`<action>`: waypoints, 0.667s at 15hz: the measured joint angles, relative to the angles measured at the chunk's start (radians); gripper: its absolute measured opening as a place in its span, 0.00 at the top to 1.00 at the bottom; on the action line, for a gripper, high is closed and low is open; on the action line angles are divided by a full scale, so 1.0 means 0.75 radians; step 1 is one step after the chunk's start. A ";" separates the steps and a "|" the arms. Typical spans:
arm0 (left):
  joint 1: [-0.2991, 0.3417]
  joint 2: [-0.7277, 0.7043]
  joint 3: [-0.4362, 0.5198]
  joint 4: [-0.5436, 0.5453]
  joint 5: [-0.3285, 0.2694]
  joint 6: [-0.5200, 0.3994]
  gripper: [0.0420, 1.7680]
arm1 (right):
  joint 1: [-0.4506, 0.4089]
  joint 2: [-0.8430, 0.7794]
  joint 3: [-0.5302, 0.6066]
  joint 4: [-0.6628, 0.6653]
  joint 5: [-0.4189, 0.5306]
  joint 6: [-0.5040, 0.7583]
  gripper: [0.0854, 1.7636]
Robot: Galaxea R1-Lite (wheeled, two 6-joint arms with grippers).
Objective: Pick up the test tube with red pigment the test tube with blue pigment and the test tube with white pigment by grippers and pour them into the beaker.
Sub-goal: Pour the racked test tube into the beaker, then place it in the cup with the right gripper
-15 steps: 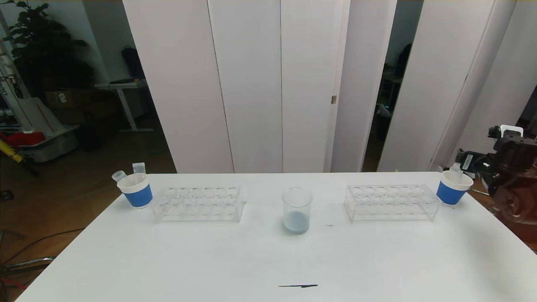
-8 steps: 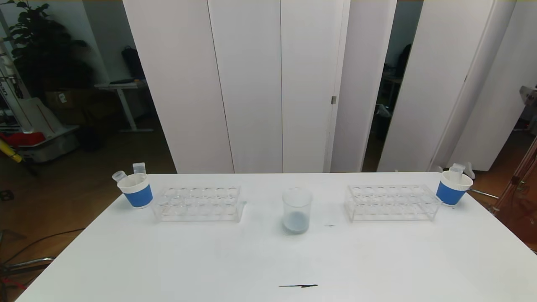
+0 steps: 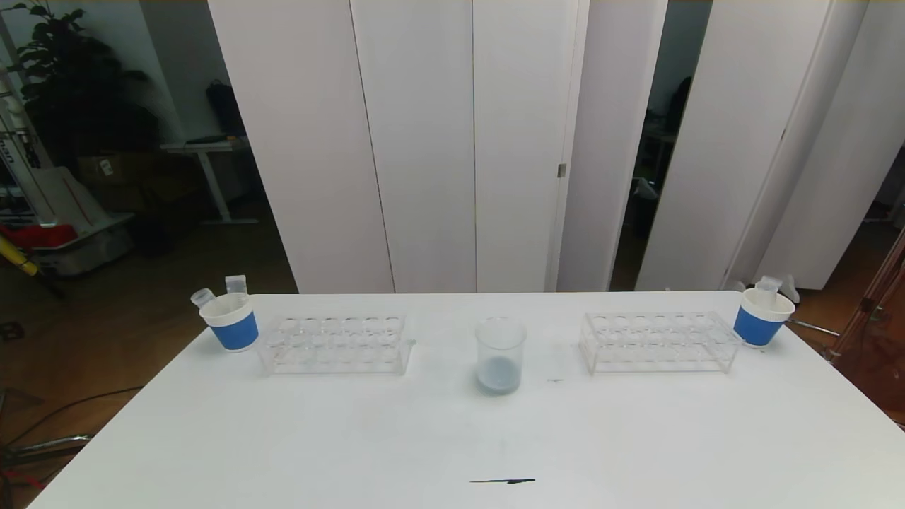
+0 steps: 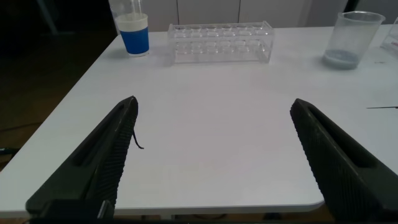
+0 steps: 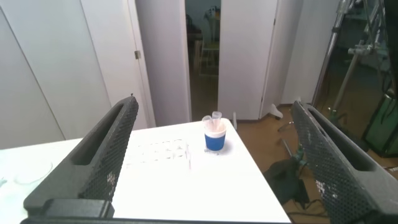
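Beaker between clear racks; tubes, apparently empty, in cups.

Two white paper cups banded in blue flanked clear racks and a clear beaker holding pale grey-blue liquid on the white worktop.

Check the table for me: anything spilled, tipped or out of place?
No spills or tip-overs. The beaker stands upright mid-table with pale bluish liquid at its bottom. Both clear racks are empty; the tubes lean loose in the paper cups. A thin dark streak marks the near edge.
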 joint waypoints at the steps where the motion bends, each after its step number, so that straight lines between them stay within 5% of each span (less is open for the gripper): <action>1: 0.000 0.000 0.000 0.000 0.000 -0.001 0.01 | 0.026 -0.148 0.040 0.117 0.004 0.001 0.01; 5: -0.001 0.000 0.000 0.000 -0.001 -0.001 0.01 | 0.106 -0.541 0.464 0.250 0.005 0.000 0.01; 10: 0.000 0.000 0.000 0.000 -0.001 -0.001 0.01 | 0.139 -0.777 1.043 0.068 0.135 -0.043 0.01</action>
